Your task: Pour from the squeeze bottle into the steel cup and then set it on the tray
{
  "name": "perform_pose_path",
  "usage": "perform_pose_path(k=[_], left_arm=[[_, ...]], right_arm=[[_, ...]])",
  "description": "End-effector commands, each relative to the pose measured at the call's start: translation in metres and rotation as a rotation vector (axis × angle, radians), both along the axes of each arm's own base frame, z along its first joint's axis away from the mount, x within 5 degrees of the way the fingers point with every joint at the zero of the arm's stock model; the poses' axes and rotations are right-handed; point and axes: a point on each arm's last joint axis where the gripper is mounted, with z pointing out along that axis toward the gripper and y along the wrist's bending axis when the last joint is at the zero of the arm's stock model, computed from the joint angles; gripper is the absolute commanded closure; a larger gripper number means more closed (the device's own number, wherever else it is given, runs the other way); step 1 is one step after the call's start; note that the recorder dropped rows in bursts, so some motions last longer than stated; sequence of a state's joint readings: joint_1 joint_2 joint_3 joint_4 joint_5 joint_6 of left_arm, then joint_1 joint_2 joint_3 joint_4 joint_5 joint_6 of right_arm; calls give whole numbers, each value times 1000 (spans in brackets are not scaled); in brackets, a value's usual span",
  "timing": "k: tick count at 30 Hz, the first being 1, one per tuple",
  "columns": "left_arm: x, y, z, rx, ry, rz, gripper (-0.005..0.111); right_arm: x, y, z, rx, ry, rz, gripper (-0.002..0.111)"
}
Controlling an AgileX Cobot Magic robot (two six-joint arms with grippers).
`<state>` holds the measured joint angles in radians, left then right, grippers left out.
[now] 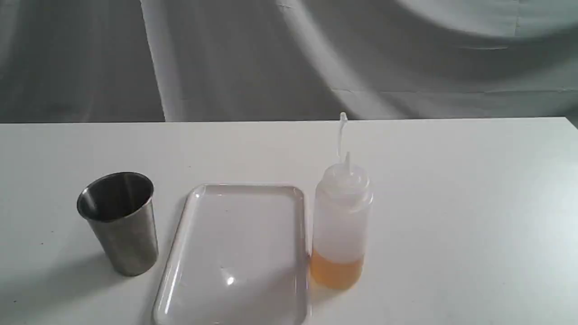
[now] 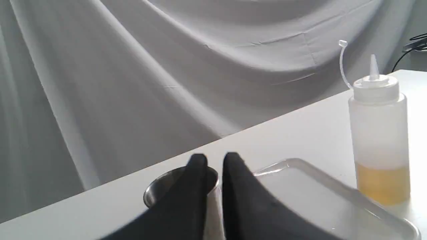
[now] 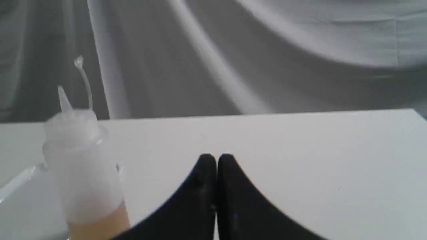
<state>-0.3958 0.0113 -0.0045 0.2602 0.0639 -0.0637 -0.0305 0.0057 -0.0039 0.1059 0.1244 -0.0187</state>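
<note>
Amber liquid fills only the bottom of the squeeze bottle point(image 1: 341, 225), which stands upright on the white table point(image 1: 451, 203) just beside the right edge of the tray point(image 1: 246, 186), not on it. Its long axis is vertical, with the nozzle pointing up and the tethered cap hanging free of the tip on its strap. The steel cup point(image 1: 119, 225) stands upright, mouth up, on the opposite side of the tray, near its left edge but apart from it. Neither arm shows in the exterior view. The right gripper point(image 3: 217, 158) has its black fingers pressed together on nothing. From it the bottle looms close and ahead, off the line of the fingers toward the tray side, so the right arm looks the nearer one for the pick. It would need to spread its fingers and swing toward the tray to take the bottle's body side-on, across the vertical axis. The left gripper point(image 2: 215, 160) is all but closed, with a thin slit between the fingers, and holds nothing. It points at the cup, while the bottle stands beyond the tray from it. No brand, label or writing can be read on the bottle, cup or tray.
</note>
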Motion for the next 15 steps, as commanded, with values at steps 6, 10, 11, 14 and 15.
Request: perform_pose_path(k=[6,10,11,14,15], left_arm=[[0,0,-1,-5,3,0,98],[0,0,-1,-5,3,0,98],[0,0,-1,-5,3,0,98],[0,0,-1,-5,3,0,98],[0,0,-1,-5,3,0,98]], right_arm=[[-1,-3,16,150,-194,-29,108],[-2,-6,19,333,-242,-39,108],[-2,-6,19,378,-244,-40,108],[-3,-7,21,431,-268,-48,108],[-2,-7,20,431,-259,-46,108]])
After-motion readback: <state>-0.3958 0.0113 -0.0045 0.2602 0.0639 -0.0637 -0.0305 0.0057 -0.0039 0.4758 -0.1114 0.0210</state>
